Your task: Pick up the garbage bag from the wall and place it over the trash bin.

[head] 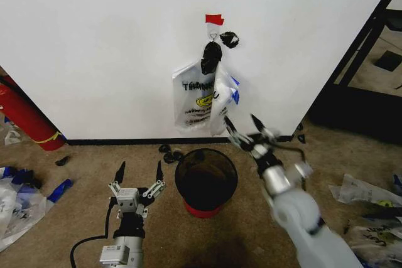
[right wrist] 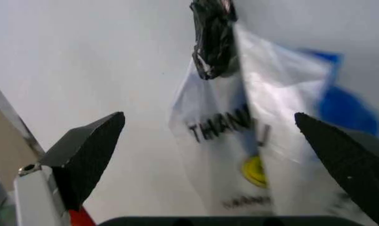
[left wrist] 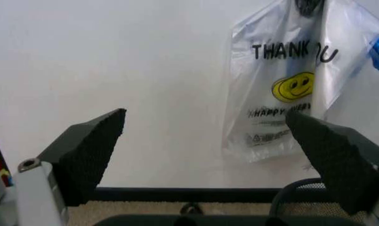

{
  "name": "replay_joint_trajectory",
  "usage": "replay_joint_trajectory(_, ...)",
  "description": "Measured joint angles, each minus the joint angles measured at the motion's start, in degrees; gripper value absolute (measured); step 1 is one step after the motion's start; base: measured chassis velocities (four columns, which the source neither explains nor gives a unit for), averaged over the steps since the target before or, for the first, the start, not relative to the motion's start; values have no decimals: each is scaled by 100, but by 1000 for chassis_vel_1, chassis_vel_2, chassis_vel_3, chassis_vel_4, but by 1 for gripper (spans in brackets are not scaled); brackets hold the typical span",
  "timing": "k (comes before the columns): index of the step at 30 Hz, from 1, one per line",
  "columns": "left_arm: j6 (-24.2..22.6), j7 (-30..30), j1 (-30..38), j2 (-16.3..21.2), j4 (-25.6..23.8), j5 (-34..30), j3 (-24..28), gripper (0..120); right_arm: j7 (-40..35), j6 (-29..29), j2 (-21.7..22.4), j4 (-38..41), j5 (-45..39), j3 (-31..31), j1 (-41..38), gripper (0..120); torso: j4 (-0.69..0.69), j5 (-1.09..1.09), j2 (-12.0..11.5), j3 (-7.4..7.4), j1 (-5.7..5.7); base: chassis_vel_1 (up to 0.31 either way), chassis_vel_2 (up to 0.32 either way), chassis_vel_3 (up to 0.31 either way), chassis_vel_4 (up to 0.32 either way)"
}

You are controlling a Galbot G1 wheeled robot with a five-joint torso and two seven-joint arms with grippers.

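We faced a plain white wall (head: 94,42) with a black baseboard over brown carpet. The garbage bag (head: 200,95) hung from a hook under a red tape strip (head: 214,19), its gathered top dark and bunched, with a small black plastic clump (head: 230,39) just beside the hook. Below it, near the wall, stood the trash bin (head: 206,180).

Our right gripper (head: 244,125) was raised near the bag's lower edge, fingers spread wide and holding nothing. Our left gripper (head: 139,172) sat low beside the bin, likewise spread and empty.

We judged the film the main risk: thin and slack, it could slide out of a shallow pinch or tear at the hook if pulled sideways rather than lifted off. Closing on the black clump instead would have cost us the grasp.

Around us lay small black scraps (head: 169,152) on the carpet between wall and bin, loose bags (head: 367,192) at right, a red cylinder (head: 25,117) at left and a dark rack (head: 364,36). The bin stood close under the bag, crowding the arm's path.
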State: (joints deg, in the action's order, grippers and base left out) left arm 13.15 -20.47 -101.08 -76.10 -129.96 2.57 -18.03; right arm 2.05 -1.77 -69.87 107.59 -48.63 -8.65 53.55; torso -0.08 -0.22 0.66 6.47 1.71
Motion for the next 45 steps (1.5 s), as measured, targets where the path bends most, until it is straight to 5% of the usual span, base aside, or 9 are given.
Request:
replay_joint_trajectory(9, 6, -18, -74, -69, -53, 50, -64, 100, -23, 123, -759, -1348, -998, 498, -1631, 100, 0, -2, -1, 0, 0, 0, 0, 0, 0)
replay_joint_trajectory(23, 5, -35, -74, -103, -70, 51, -70, 100, -142, 146, -1062, -2000, -1163, 568, -2195, 100, 1, -2, -1, -1, 0, 0, 0, 0, 0)
replay_joint_trajectory(45, 56, -87, -138, -129, -123, 146, -20, 100, -467, 223, -913, -1627, -991, 417, -2092, 22, 1, 0, 0, -2, 0, 0, 0, 0, 0)
